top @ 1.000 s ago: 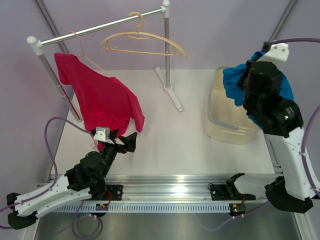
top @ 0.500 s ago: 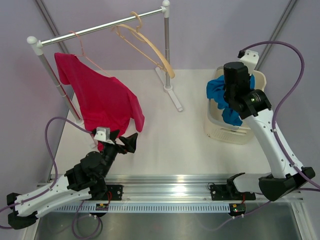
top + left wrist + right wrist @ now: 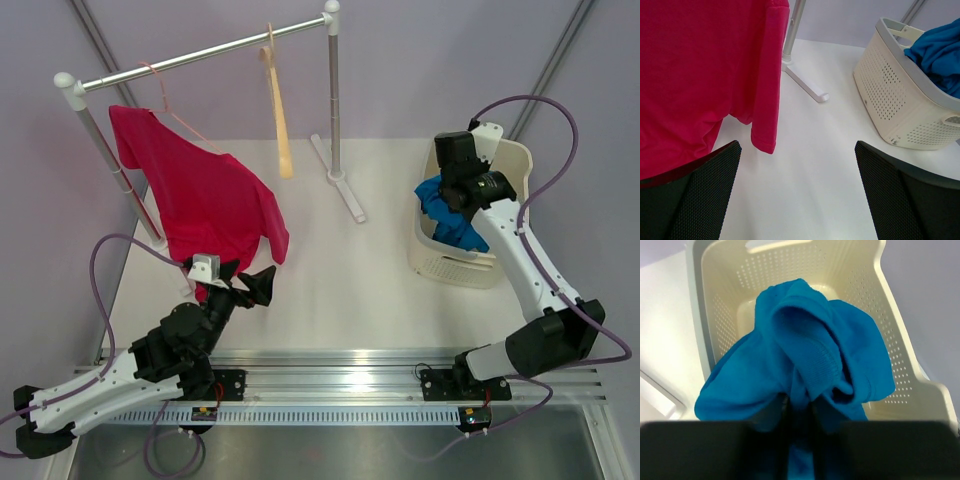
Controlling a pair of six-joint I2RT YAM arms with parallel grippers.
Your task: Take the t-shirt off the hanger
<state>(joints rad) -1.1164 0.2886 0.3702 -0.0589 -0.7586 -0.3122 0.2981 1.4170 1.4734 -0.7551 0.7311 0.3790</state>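
Blue cloth is seen at the right of the top frame: the blue t-shirt [image 3: 805, 365] is bunched inside the cream basket [image 3: 455, 268]. It is pinched by the right pincer [image 3: 799, 415], whose fingers are almost together on it. The wooden hanger [image 3: 279, 120] is hung bare on the rail [image 3: 200, 55], upper centre. The left pincer [image 3: 796, 150] is held wide apart beside the red t-shirt [image 3: 205, 200], lower left.

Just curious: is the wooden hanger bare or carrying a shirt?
Bare. The wooden hanger hangs from the rail with nothing on it; the blue t-shirt is over at the basket.
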